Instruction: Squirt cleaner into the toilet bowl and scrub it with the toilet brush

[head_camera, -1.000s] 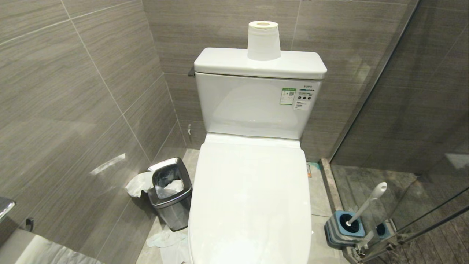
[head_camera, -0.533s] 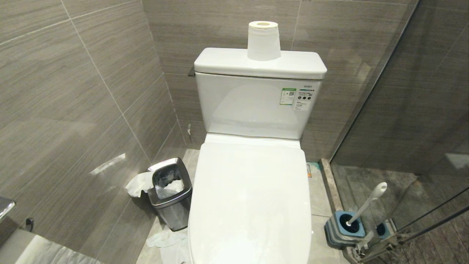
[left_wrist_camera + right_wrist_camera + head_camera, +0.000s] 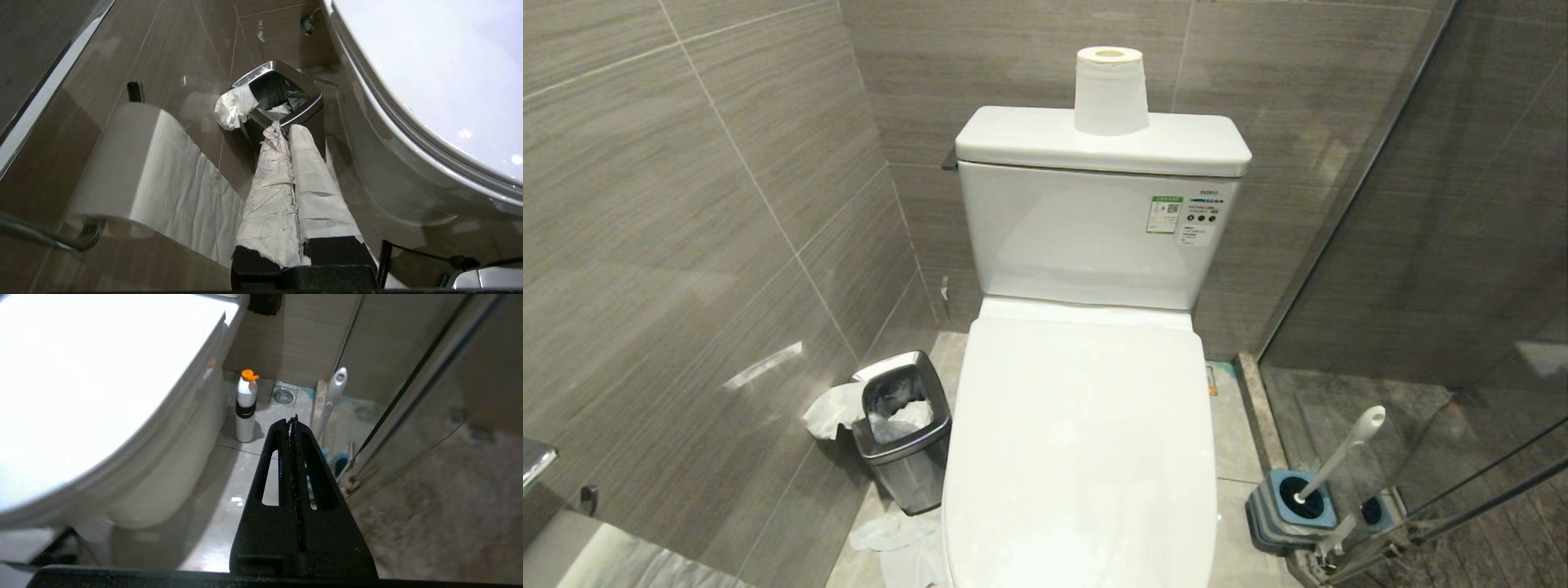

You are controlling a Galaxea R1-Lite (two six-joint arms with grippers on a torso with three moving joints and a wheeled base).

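Down at the lower left of the head frame, a toilet paper roll on a wall holder just enters view. Right of it, at lower centre-left, a small steel waste bin stands on the floor beside the toilet, with crumpled tissue hanging over its left edge and more tissue lying on the floor in front of it. In the left wrist frame the left gripper points toward that bin, its jaws pressed together and wrapped in white paper, holding nothing.

Filling the centre of the head frame is the toilet bowl, its white lid down so the basin is hidden. Behind it, at upper centre, the tank carries a paper roll standing on its lid.

In the right wrist frame the right gripper has its black jaws clenched on nothing, aimed at the floor beside the toilet. A white bottle with an orange cap stands there at upper centre, near the bowl's base.

At the lower right of the head frame the toilet brush leans in its blue-topped holder, next to a glass partition.
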